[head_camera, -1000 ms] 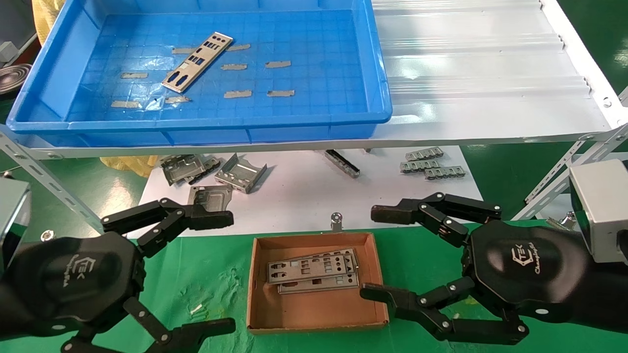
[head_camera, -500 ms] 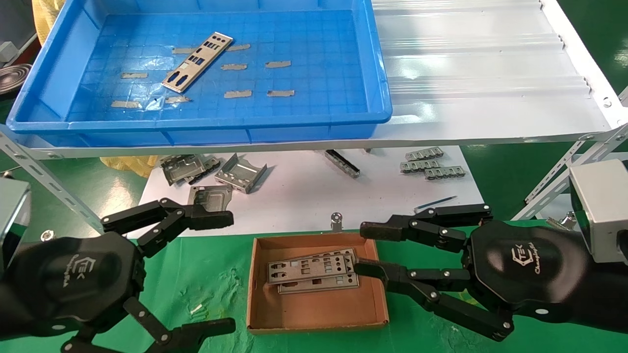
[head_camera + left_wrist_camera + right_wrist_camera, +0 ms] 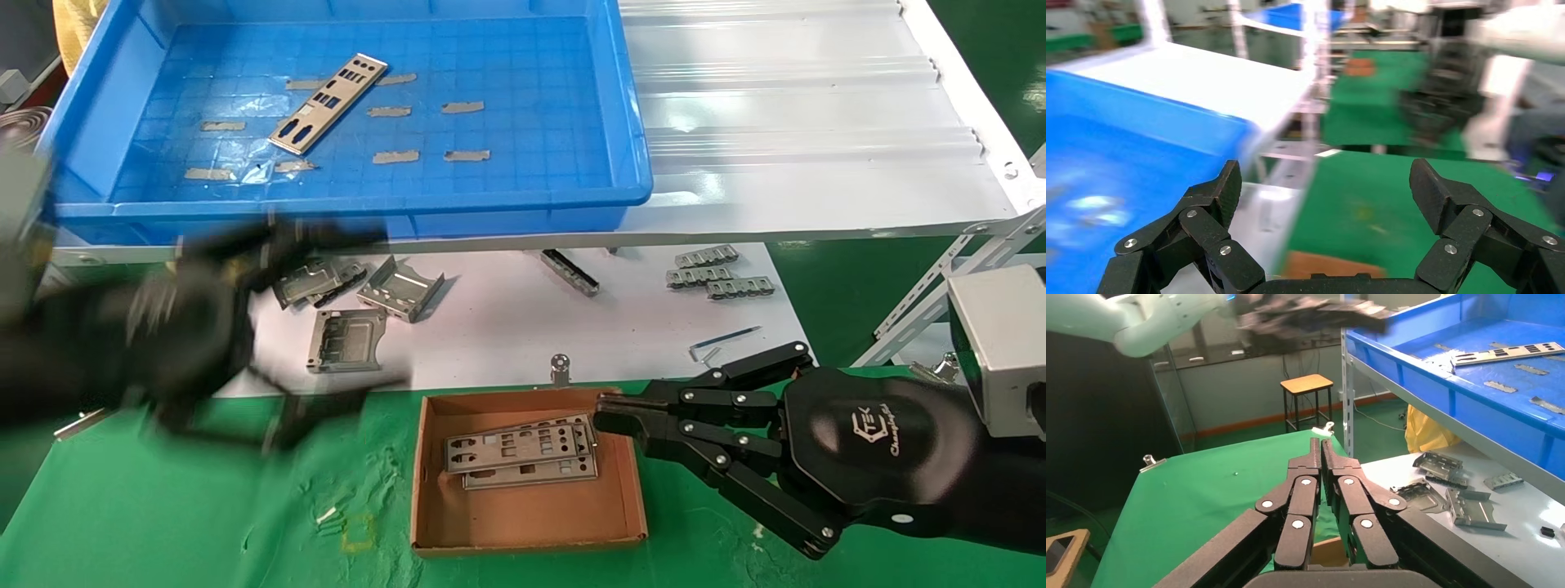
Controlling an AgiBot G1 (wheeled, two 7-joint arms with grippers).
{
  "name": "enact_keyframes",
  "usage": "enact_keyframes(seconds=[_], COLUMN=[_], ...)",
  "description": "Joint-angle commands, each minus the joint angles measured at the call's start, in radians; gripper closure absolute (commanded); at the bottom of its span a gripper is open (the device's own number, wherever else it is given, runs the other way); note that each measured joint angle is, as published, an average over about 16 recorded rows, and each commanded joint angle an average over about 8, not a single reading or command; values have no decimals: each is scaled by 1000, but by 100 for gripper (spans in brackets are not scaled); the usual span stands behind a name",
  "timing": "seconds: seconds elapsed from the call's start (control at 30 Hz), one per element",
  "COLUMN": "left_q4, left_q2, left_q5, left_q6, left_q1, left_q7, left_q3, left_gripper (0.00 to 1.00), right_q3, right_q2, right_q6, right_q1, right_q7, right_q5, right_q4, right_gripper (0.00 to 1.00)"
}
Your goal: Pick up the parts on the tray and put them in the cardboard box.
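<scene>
One silver-grey part [image 3: 327, 102] lies slantwise on the floor of the blue tray [image 3: 490, 200]; the right wrist view also shows this part [image 3: 1505, 353] in the tray [image 3: 1474, 386]. Two more parts [image 3: 519, 445] lie stacked in the cardboard box [image 3: 523, 514]. My left gripper [image 3: 359, 318] is blurred by motion, in front of the tray's near wall and above the white sheet. In its own wrist view the left gripper [image 3: 1326, 180] is open and empty. My right gripper [image 3: 609, 416] is shut on nothing, its tips at the box's right wall; its fingers [image 3: 1320, 444] press together.
Folded grey brackets [image 3: 400, 286] and a flat one [image 3: 347, 339] lie on the white sheet under the shelf, with ridged strips [image 3: 719, 273] and a hex key [image 3: 723, 336] to the right. The white corrugated shelf [image 3: 817, 122] extends right of the tray. Green cloth covers the table.
My right gripper has gone from wide open to shut beside the box. My left arm has swung up and away from the table's front, towards the tray, still open.
</scene>
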Motion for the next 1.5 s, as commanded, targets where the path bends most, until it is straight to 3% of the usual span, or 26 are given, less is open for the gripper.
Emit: enact_keyframes(seconds=[0.03,0.3,0.53,0.57,0.6,0.77,0.83,1.1,1.17,1.4,1.5], left_q4=[38,406,754,796,832,972,1009,1090,1100,1119,1123], left_q2=[30,221,360,375,388,444,460,484,485,480,477], left_q5=[35,273,428,442,454,496,506,519,518,510,507], left_q6=[-27,-101,-241,-269,-298,-440,-477,-519,-517,-498,-489], left_q1=[-66,-402,-589,-604,-617,-654,-661,-679,-682,-687,-688], left_q7=[-15,34,90,97,103,126,132,137,138,144,148], left_q3=[13,124,196,202,207,223,228,235,235,229,227], left_gripper=[0,0,0,0,0,0,0,1,12,94,100], right_q3=[0,0,0,0,0,0,0,0,0,0,0], right_q2=[0,0,0,0,0,0,0,0,0,0,0], right_q6=[0,0,0,0,0,0,0,0,0,0,0], right_q1=[0,0,0,0,0,0,0,0,0,0,0], right_q7=[0,0,0,0,0,0,0,0,0,0,0], right_q5=[0,0,0,0,0,0,0,0,0,0,0], right_q4=[0,0,0,0,0,0,0,0,0,0,0], right_gripper=[100,100,99,95,85,23,2,0,0,0,0])
